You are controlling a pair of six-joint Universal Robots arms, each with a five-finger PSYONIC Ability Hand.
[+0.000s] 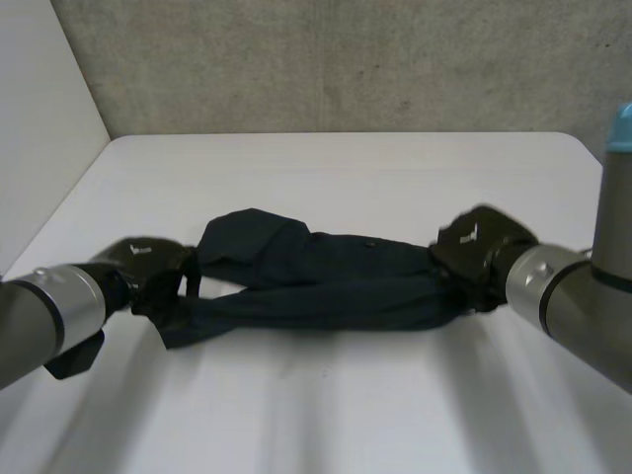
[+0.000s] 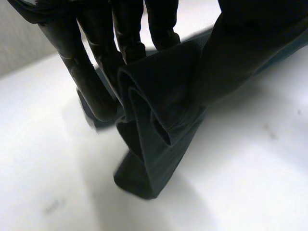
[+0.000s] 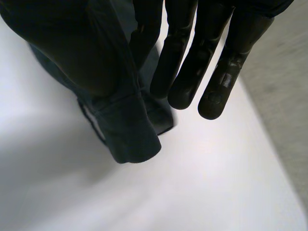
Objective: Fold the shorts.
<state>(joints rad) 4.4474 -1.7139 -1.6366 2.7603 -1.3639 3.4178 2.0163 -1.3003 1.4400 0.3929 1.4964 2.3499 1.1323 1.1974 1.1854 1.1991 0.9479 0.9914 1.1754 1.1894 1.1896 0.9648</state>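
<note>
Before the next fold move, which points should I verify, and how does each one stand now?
1. The left robot hand pinches one end of the dark shorts: ok.
2. The right robot hand pinches the opposite end: ok.
3. The shorts are stretched between both hands: ok.
4. The cloth is flat and smooth: not ok, it is bunched into a band.
5. The shorts are lifted off the white table: cannot tell.

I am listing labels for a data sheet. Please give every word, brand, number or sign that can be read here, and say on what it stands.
No text here can be read.
Small white mark on the back of the left hand: too small to read.
Similar white mark on the right hand: too small to read.
Pale strip at the hem of the shorts: perhaps a label, nothing legible.
</note>
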